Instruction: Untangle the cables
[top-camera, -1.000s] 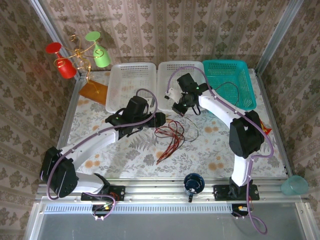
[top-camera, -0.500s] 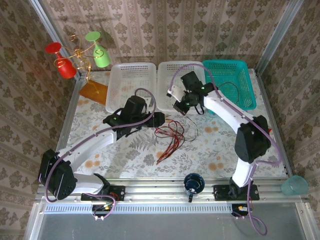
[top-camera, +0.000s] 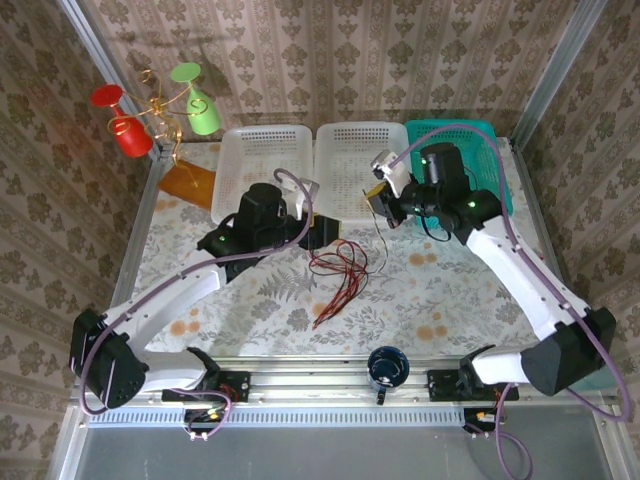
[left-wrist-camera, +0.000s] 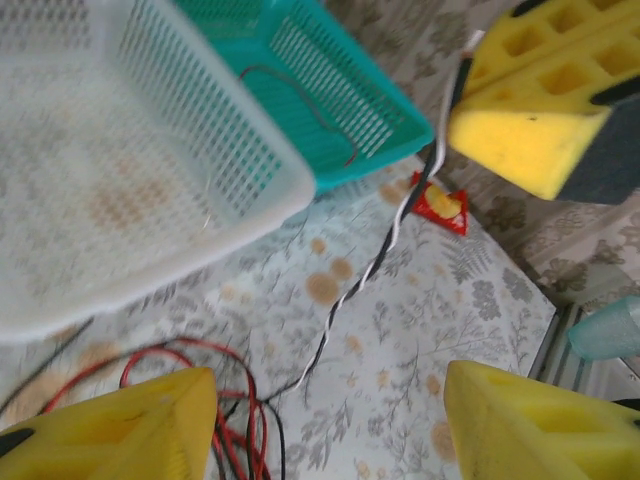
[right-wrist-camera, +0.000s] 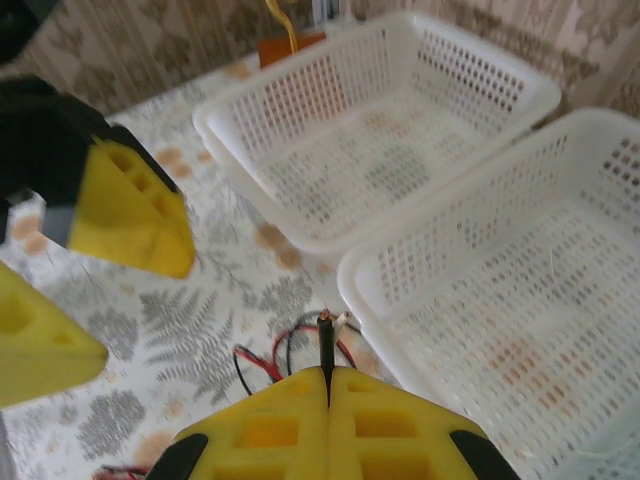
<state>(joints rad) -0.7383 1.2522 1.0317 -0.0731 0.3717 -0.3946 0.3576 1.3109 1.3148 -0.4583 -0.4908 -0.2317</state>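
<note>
Right pincer (right-wrist-camera: 328, 372): pads pressed together, pinching one twisted black-and-white cable (right-wrist-camera: 326, 347) close to its end. A short stub stands up out of the seam.

Left pincer (left-wrist-camera: 328, 385): partly open with nothing between the fingers, hanging well above the tangle.

Step in hand, as I read it: draw this single cable free. It runs from my right pincer down in a long slack line to the heap below my left one. Best to pull slowly along the cable's own line. I'd bring the left pincer down onto the red loops so the heap stays put and knots don't tighten.

The cables (left-wrist-camera: 170, 360) are thin, glossy and limp. The red ones lie in loose loops on the table (left-wrist-camera: 420, 330), which has a flat leaf-print cover.

Just past the right pincer are two white baskets (right-wrist-camera: 350, 280) of stiff plastic lattice with rounded rims. Past the left pincer is a teal basket (left-wrist-camera: 370, 110) with the same lattice and one dark cable curled inside.
</note>
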